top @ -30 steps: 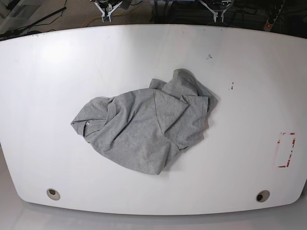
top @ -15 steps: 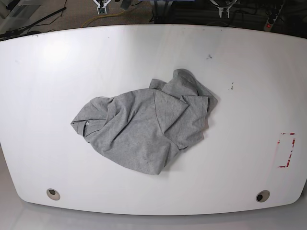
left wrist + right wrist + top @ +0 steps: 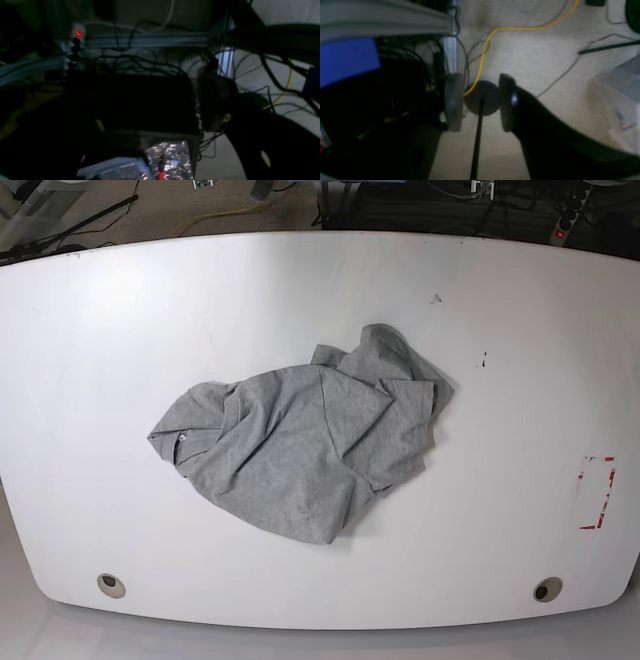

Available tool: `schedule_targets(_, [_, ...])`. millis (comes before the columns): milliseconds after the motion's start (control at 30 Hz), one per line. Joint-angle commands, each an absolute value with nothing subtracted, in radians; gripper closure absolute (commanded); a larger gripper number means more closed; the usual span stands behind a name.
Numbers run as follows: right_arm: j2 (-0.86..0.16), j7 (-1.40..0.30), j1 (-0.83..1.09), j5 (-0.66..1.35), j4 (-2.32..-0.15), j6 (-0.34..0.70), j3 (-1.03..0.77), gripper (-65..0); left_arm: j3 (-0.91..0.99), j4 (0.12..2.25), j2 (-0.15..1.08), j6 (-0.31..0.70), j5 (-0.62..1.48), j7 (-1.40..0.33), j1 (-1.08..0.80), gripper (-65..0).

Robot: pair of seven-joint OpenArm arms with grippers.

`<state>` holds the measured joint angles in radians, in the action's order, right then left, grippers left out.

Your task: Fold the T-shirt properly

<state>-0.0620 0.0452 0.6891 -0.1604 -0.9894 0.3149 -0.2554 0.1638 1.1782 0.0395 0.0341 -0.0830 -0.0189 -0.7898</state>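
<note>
grey t-shirt crumpled at table centre, sleeve bunched toward 1 o'clock; right gripper fingers apart over floor, holding nothing; left gripper open, how far cannot be told

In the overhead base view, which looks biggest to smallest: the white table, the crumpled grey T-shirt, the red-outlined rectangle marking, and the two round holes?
1. White table
2. Crumpled grey T-shirt
3. Red-outlined rectangle marking
4. Two round holes, alike in size
</note>
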Motion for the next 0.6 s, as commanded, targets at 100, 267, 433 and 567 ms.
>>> schedule_targets(100, [-0.056,0.058,0.799,-0.157,-1.179,0.332,-0.257,-22.4,0.165,1.428,0.042,0.031,-0.082,-0.002,-0.94,-44.6])
schedule_targets(267, [-0.038,0.007,0.885,-0.133,-1.337,0.414,-0.259,-22.4,0.165,1.606,0.042,0.031,-0.081,-0.002,-1.049,-44.6])
schedule_targets(433, [-0.054,-0.053,0.989,-0.038,-1.508,0.44,-0.257,-22.4,0.165,1.767,0.042,0.031,-0.079,-0.002,-1.153,-44.6])
schedule_targets(567, [-0.065,-0.099,1.064,0.03,-1.646,0.467,-0.259,-22.4,0.168,1.873,0.044,0.031,-0.013,-0.002,-1.222,-44.6])
